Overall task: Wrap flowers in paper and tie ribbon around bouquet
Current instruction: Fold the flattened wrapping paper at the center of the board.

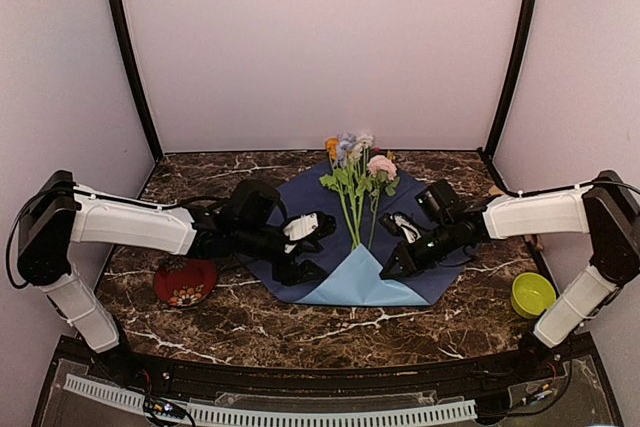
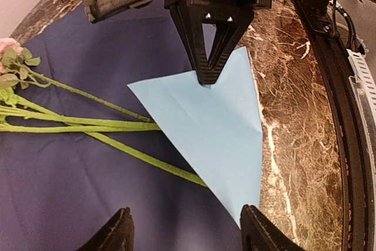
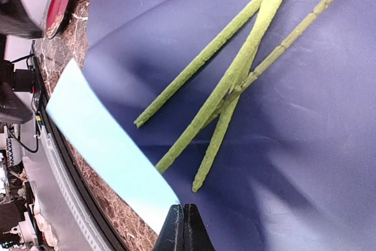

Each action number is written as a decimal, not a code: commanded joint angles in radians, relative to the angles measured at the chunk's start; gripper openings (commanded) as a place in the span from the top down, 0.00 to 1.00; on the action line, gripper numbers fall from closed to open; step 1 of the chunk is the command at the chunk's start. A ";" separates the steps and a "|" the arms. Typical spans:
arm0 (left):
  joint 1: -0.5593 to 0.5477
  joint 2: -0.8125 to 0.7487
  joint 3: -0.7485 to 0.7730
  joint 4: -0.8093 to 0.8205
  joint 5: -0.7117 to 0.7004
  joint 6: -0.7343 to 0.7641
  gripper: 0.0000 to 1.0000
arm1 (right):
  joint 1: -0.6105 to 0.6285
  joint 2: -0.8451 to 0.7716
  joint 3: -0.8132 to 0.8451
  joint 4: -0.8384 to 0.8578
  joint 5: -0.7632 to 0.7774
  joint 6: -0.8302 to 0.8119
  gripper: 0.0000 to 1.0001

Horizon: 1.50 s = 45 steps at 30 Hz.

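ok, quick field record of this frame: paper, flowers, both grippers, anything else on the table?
paper: large thin square sheet, navy face up, on the brown marble table
fold: near corner turned over, light-blue triangle over the stem ends
flowers: long green-stemmed artificial flowers lying on the navy, heads toward the far side
left gripper: open, by the fold, holding nothing
right gripper: shut on the fold's edge
other: red patterned dish at left; lime-green bowl at right
ribbon: not seen
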 commanded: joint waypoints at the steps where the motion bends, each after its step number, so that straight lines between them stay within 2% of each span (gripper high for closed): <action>1: -0.073 -0.087 -0.020 -0.031 -0.121 0.041 0.39 | -0.009 0.015 0.040 0.037 0.038 0.036 1.00; 3: -0.120 -0.084 -0.013 -0.045 -0.198 0.083 0.44 | -0.011 0.021 0.042 0.050 0.054 0.060 1.00; 6: -0.154 -0.053 0.012 -0.058 -0.204 0.094 0.51 | -0.011 0.031 0.031 0.064 0.076 0.103 1.00; 10: -0.168 0.037 0.050 -0.022 -0.205 0.060 0.55 | -0.012 0.024 0.014 0.062 0.099 0.133 1.00; 16: -0.167 0.183 0.131 -0.066 -0.363 0.041 0.62 | -0.010 0.020 -0.015 0.099 0.092 0.158 1.00; 37: -0.177 0.235 0.034 -0.122 -0.364 -0.076 0.63 | -0.007 0.026 -0.084 0.044 0.229 0.217 1.00; 41: -0.191 0.264 0.031 -0.150 -0.383 -0.090 0.63 | -0.007 0.037 -0.045 -0.009 0.263 0.195 0.92; 44: -0.198 0.268 0.017 -0.155 -0.394 -0.108 0.63 | -0.007 0.006 0.029 -0.138 0.366 0.170 0.76; 45: -0.199 0.269 0.013 -0.153 -0.399 -0.114 0.64 | -0.007 -0.010 0.051 -0.174 0.391 0.166 0.74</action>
